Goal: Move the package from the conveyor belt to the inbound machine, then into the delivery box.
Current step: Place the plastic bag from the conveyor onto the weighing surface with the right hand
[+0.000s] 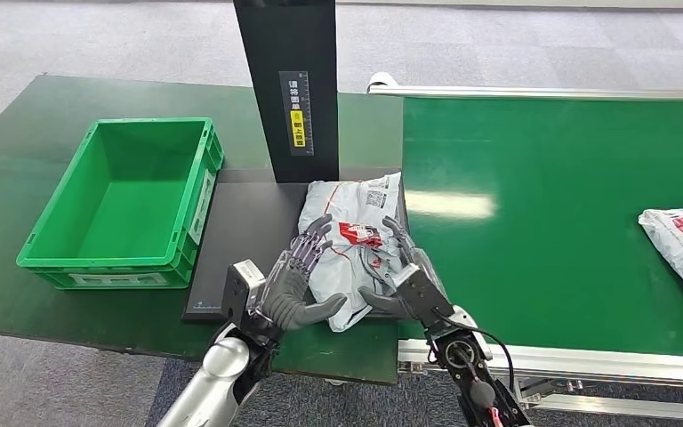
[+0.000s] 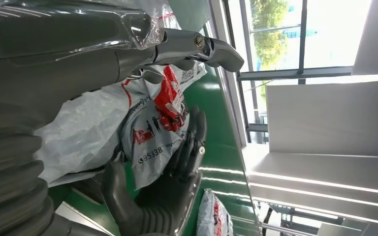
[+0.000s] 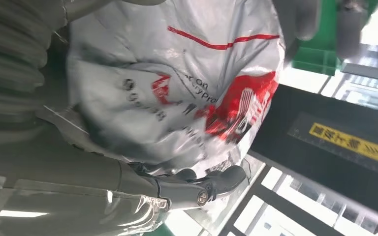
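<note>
Package (image 1: 353, 233) off conveyor belt (image 1: 551, 222), over inbound machine (image 1: 249, 231) plate's right edge; left hand (image 1: 295, 283) and right hand (image 1: 400, 280) are open on both sides of it; delivery box (image 1: 40, 245) transfer remains.

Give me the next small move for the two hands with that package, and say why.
Probably draw the open hands away and leave it on the black scanner plate. The left hand and right hand are open on both sides of the package, and it already rests on the plate, clear of the conveyor belt.
</note>
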Tool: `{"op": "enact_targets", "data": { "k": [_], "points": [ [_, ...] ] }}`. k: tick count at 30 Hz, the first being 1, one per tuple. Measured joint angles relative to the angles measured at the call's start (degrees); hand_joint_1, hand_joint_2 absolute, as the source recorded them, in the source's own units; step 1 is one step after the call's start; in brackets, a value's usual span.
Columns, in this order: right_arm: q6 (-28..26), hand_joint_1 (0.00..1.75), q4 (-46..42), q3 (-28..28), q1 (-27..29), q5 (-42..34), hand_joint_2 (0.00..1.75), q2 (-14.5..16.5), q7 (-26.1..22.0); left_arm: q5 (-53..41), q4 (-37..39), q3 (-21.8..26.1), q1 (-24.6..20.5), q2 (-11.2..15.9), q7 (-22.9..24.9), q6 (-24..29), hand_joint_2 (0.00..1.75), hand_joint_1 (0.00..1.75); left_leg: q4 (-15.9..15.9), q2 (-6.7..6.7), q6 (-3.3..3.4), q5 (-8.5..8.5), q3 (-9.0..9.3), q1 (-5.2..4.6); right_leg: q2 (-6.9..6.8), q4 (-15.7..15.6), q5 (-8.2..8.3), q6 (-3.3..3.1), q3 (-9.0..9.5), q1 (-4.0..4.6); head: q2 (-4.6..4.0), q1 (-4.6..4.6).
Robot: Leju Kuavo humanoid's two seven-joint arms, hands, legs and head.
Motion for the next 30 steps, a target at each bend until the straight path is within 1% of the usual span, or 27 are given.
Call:
{"op": "enact_targets", "data": {
  "k": [7, 11, 17, 30],
  "points": [
    [2.89, 0.00, -11.74, -6.55, 8.89, -8.99, 1.75, -0.31, -3.83, 0.35, -1.38, 1.34, 1.70, 0.05, -0.07, 0.17, 1.75, 0.00, 0.00, 0.00, 0.00, -0.01, 0.00, 0.00, -0.01, 0.00, 0.00, 0.00, 0.01, 0.00, 0.00, 0.00],
    [4.07, 0.00, -16.01, -10.11, 11.88, -11.92, 1.75, 0.01, -4.70, 0.31, -2.19, 1.90, 2.54, 0.05, -0.08, 0.56, 1.75, 0.00, -0.01, 0.02, 0.00, -0.01, 0.00, 0.00, 0.00, 0.00, 0.00, 0.00, 0.01, 0.00, 0.00, -0.01],
    [4.39, 0.00, -18.89, -12.40, 13.39, -12.46, 1.75, 0.33, -4.88, 0.20, -2.72, 2.20, 2.94, 0.05, -0.08, 0.67, 1.75, 0.00, -0.01, 0.02, 0.00, 0.00, 0.02, 0.00, 0.00, 0.00, 0.00, 0.00, 0.02, 0.00, 0.00, -0.01],
    [4.49, 0.00, -20.09, -13.84, 14.00, -12.55, 1.75, 0.87, -4.89, -0.59, -3.04, 2.68, 3.34, 0.03, -0.08, 1.42, 1.75, 0.00, -0.01, 0.02, 0.00, -0.01, 0.02, 0.00, 0.00, 0.00, 0.00, 0.00, 0.02, 0.00, 0.00, -0.01]
  ]
}}
